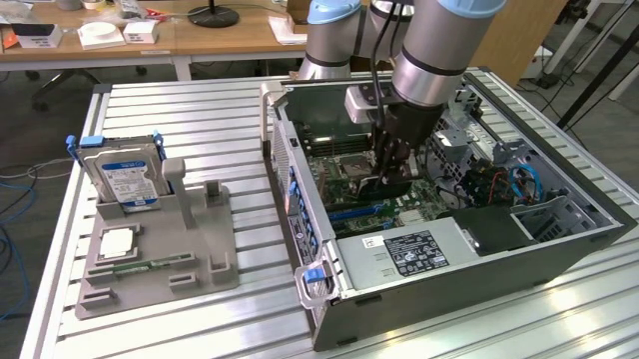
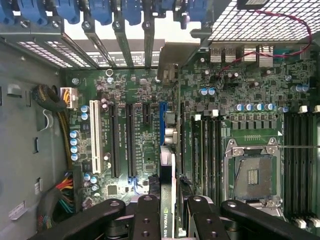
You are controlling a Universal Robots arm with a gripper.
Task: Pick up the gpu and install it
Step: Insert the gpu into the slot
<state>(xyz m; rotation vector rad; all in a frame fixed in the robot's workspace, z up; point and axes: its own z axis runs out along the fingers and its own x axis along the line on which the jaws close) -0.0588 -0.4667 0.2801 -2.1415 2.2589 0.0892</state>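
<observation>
I've got the gripper (image 1: 393, 178) clamped on the gpu (image 2: 168, 200), card held edge-on inside the open PC case (image 1: 559, 247), right above the motherboard (image 2: 135, 145), approx over the blue slot (image 2: 162, 122) w/ bracket end toward the case's rear slot covers.

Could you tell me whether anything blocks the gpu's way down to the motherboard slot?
Nothing visible does. The gripper holds the gpu edge-on over the blue slot on the motherboard, with no cable across it.
</observation>
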